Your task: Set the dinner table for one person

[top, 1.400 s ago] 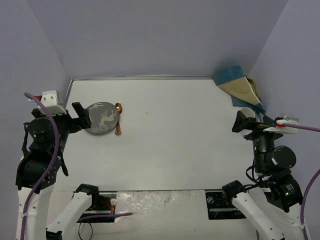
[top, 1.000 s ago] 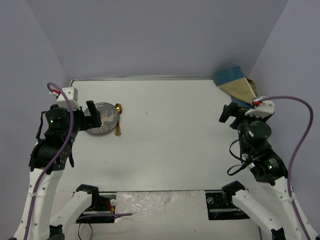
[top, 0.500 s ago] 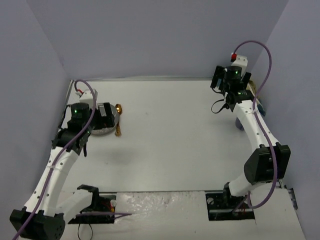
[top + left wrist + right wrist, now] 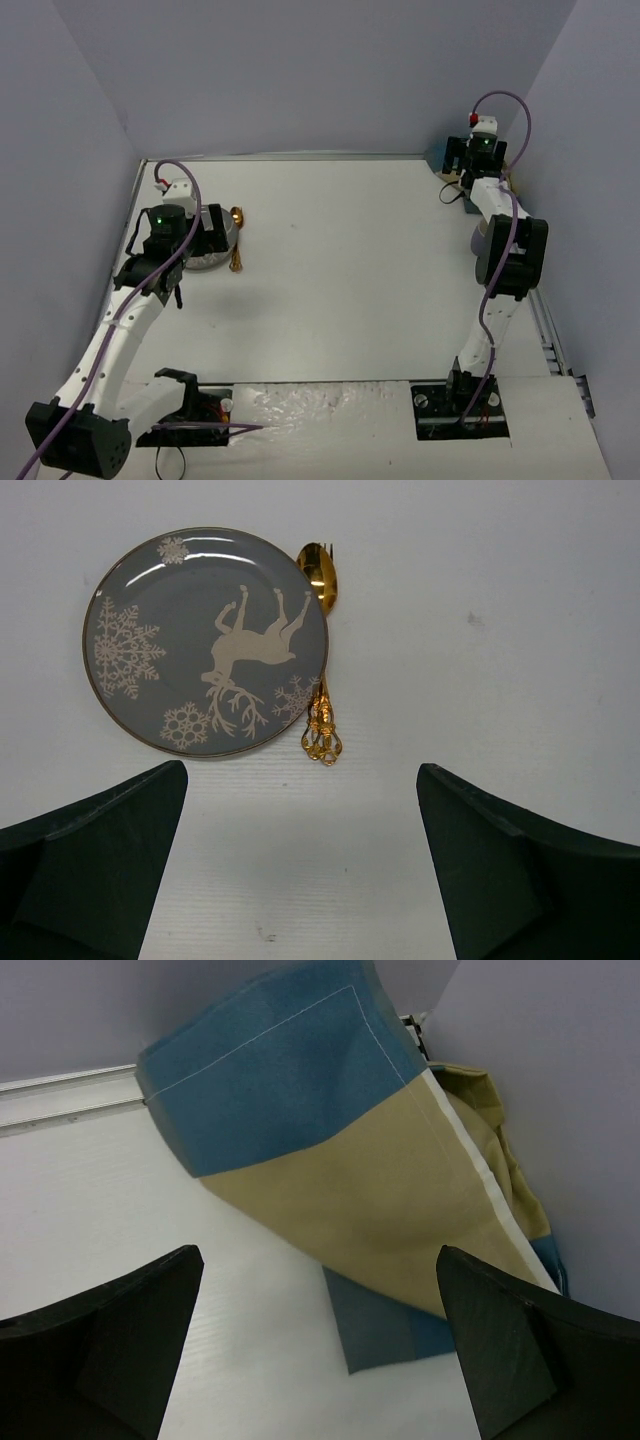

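Left gripper (image 4: 300, 780), jaws wide, hung over dinner table (image 4: 340, 250), far-left part: reindeer plate (image 4: 205, 640), gold spoon (image 4: 322, 660) touching it. Right gripper (image 4: 318, 1260), jaws wide, over table's far-right corner: rumpled blue-and-tan placemat (image 4: 330, 1140).

Figure: both arms, folded back by the side edges of the bench (image 4: 340, 290) a moment ago, have swung out over it. The left arm has reached forward, so that the left pincer (image 4: 300, 772) now hangs above the near rim of the plate (image 4: 205, 640); I see most of that plate hidden under the wrist in the overhead view. The right arm has stretched to the far right corner, bringing the right pincer (image 4: 318, 1252) over the blue-and-tan cloth (image 4: 330, 1150). Its purple cable (image 4: 505, 110) has lifted into a loop.
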Robot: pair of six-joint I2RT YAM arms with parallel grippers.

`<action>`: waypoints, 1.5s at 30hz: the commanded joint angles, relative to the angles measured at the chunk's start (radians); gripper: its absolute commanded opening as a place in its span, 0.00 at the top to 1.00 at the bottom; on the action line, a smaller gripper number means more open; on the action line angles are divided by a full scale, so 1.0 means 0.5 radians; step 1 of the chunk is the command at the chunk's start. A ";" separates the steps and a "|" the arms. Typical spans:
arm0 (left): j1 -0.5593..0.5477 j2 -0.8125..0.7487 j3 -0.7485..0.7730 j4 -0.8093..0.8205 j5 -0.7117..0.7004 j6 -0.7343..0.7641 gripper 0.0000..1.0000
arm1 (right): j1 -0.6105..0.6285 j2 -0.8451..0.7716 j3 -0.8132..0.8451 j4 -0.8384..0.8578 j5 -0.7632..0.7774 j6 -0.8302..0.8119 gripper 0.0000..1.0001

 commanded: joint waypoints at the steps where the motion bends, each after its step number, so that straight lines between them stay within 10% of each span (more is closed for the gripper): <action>1: -0.006 0.078 0.060 0.058 -0.110 0.053 0.03 | -0.053 0.152 0.213 0.409 -0.187 -0.213 0.00; 13: 0.001 0.157 0.032 0.081 -0.296 0.065 0.03 | -0.120 0.757 0.696 0.414 -0.409 -0.321 0.10; 23: 0.009 0.160 0.000 0.123 -0.342 0.079 0.03 | -0.115 0.891 0.884 0.328 -0.504 -0.336 0.98; 45: -0.014 -0.177 -0.015 0.094 -0.268 0.040 0.03 | 1.059 -0.551 -0.727 0.658 -0.033 -0.090 1.00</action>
